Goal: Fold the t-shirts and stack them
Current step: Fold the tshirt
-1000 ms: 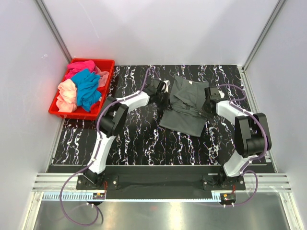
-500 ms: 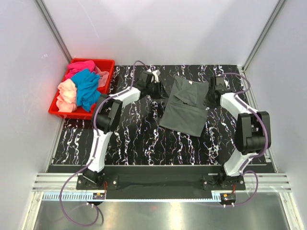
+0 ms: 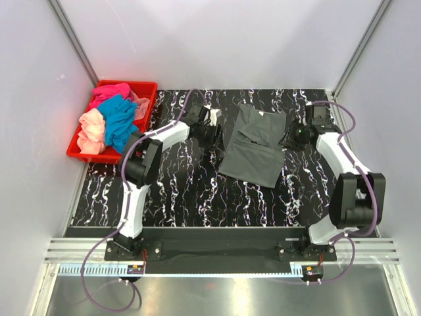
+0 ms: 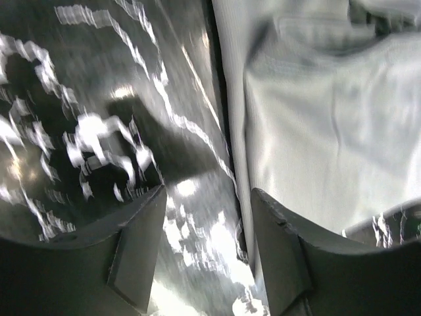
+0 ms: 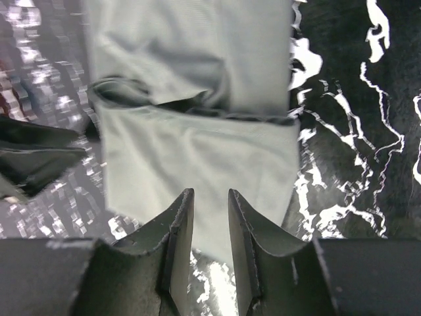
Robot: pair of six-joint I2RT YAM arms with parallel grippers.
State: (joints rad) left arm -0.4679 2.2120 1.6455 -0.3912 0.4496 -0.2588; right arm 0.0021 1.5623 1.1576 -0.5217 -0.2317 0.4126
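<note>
withdrawn from the dark grey t-shirt (image 3: 253,148) lying part-folded on the surface (image 3: 191,194), left end effector (image 3: 212,131) stood spread, right end effector (image 3: 294,137) slightly parted, both empty; the unpinned fold risked slipping open.

1. A red plastic crate (image 3: 99,158) stands in the upper left of the top view, at the left edge of the table and close to the left wall.
2. The table (image 3: 197,191) has a black top with white marble-like veins. The same pattern shows in the left wrist view (image 4: 79,131) and in the right wrist view (image 5: 355,99).
3. White walls (image 3: 210,39) close the scene at the back and on both sides.
4. Two aluminium posts (image 3: 72,41) run diagonally in the upper corners.
5. An aluminium rail (image 3: 217,249) crosses the lower part of the frame. Just under it lies a white ruler strip (image 3: 217,268), then a shiny metal sheet (image 3: 217,296).
</note>
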